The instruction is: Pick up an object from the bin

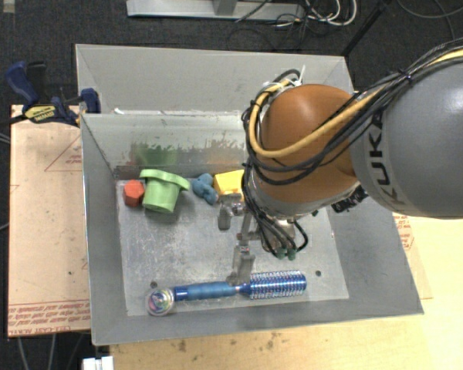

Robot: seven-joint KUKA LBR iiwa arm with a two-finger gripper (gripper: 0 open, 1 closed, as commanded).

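My gripper (233,251) hangs under the orange dome in the middle of the bin and stands open, with nothing between its fingers. Its longer finger (241,264) points down at the near side and ends just above a blue hairbrush (239,289), where the handle meets the bristled head. The brush lies flat along the bin's near wall, with a round silvery knob at its left end. The other finger (224,217) is close to a yellow block (229,182) and a small blue figure (205,188) by the far wall.
At the far left stand a green cup (162,190) on its side and a red block (133,192) beside it. The arm and its cables cover the bin's right half. Bare floor lies at centre left.
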